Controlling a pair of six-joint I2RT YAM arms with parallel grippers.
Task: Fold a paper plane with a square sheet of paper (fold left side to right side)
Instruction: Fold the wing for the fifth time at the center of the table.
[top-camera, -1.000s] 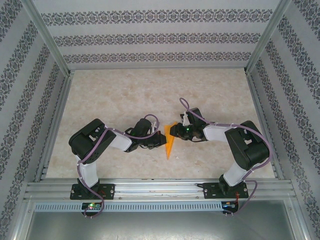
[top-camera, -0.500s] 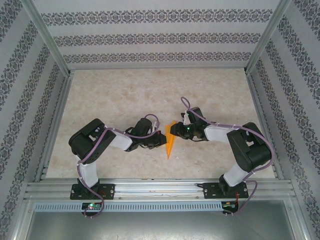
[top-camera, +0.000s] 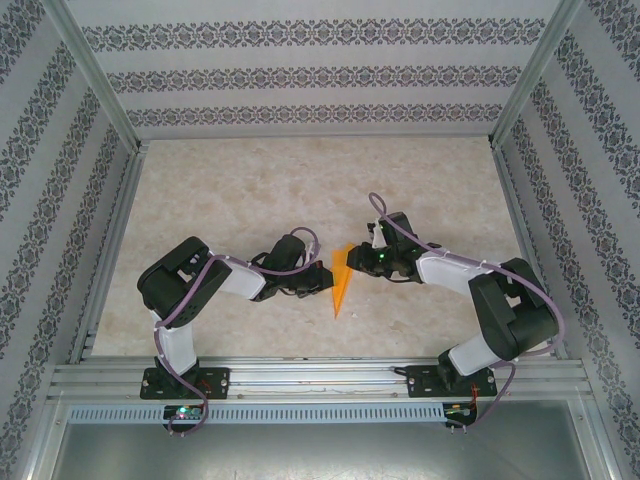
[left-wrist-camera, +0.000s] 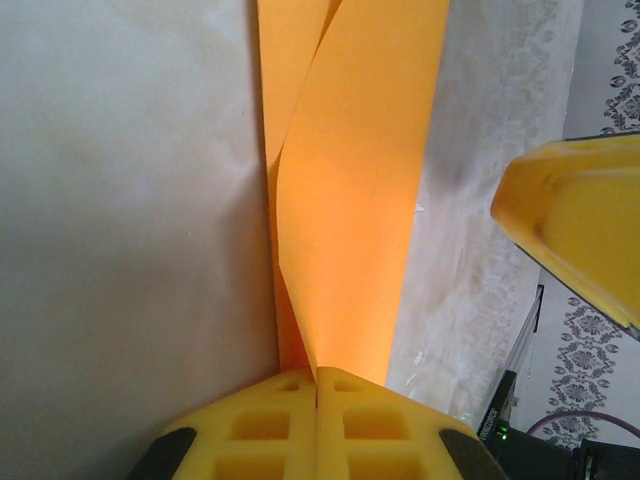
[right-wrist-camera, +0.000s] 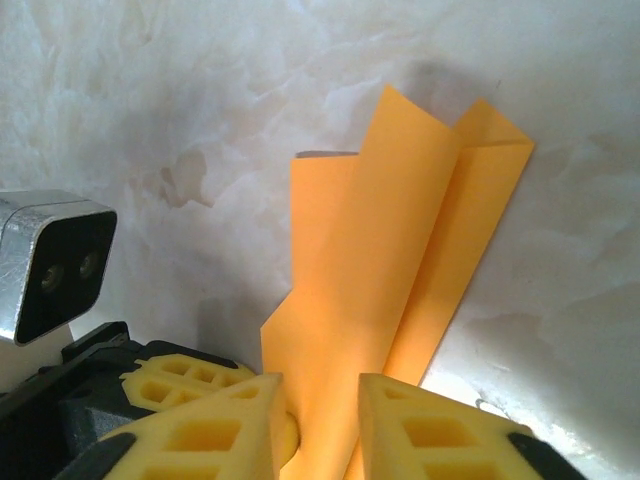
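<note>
1. The orange paper plane lies mid-table between the two arms. It's thin, matte, bright paper folded to a narrow dart, with its point aimed at the near edge.
2. From the left wrist view, its layers part into long flaps with crisp, straight edges, and one flap curls up off the table.
3. The left gripper is clamped on the paper plane. Its chunky yellow, grid-moulded fingers are pressed flat together, with the paper coming out of the seam.
4. The right gripper faces it from the other side. Its yellow fingers stand a little apart with the raised flaps between them, and I can't tell whether they pinch.
5. The table is smooth, cream and marbled, with plenty of bare room toward the far wall and out to both sides.
6. Aluminium rails edge the near side, and patterned walls close in the other three.
</note>
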